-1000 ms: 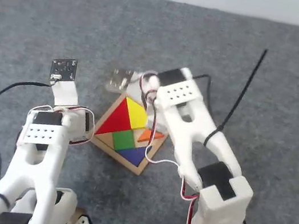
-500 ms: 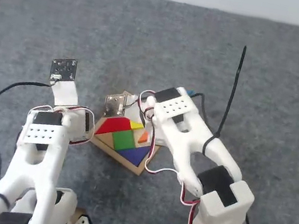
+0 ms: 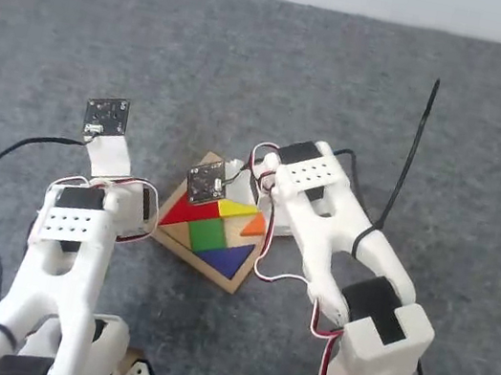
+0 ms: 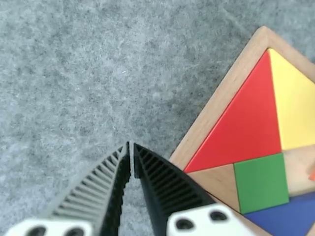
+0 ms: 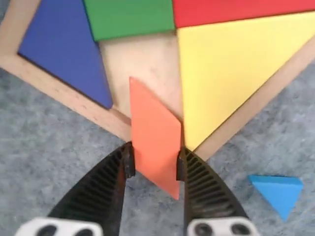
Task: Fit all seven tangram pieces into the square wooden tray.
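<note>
Tray [image 4: 216,105] of pale wood lies on the grey desk [image 3: 393,96], holding a red triangle [image 4: 243,128], yellow triangle [image 4: 295,103], green square [image 4: 260,182] and dark blue triangle [image 4: 280,219]. The right end effector [image 5: 155,161] is clamped on the orange parallelogram [image 5: 153,128], over the tray's rim beside the yellow triangle. A light blue triangle [image 5: 278,191] lies on the desk nearby. The left end effector [image 4: 132,147], fingers together, is over the desk beside the tray.

Counted one wooden tray [image 4: 229,91]. Six tangram pieces showed. Four were triangles: red triangle [image 4: 246,128], yellow triangle [image 5: 236,69], dark blue triangle [image 5: 59,44], light blue triangle [image 5: 278,189]. One green square [image 4: 261,182], one orange parallelogram [image 5: 155,142]. Two arms worked one table [image 3: 63,38]: left arm [image 3: 64,252], right arm [image 3: 340,232].
</note>
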Available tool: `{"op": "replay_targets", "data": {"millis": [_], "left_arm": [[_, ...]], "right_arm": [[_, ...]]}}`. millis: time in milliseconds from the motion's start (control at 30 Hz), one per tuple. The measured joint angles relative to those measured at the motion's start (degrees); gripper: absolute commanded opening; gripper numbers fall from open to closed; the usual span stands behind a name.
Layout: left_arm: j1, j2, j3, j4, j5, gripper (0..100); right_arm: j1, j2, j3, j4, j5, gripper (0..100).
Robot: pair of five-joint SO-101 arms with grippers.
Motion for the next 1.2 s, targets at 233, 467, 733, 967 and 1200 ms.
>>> {"op": "replay_targets", "data": {"millis": [233,467,733,967,1200], "left_arm": [[0.0,0.0,0.0,0.0,0.0,1],[0.0,0.0,0.0,0.0,0.0,1],[0.0,0.0,0.0,0.0,0.0,1],[0.0,0.0,0.0,0.0,0.0,1],[-2.11,0.0,0.0,-0.79,-0.26,1]], "right_arm": [[0.0,0.0,-0.18,1.14,7.91,0.8],[-1.41,0.0,-0.62,4.22,14.24,0.8],[-5.19,0.09,-5.27,6.15,18.46,0.8],[-5.54,0.09,-11.96,15.65,25.05,0.8],[-5.54,0.09,-12.31,17.41,28.92,0.8]]}}
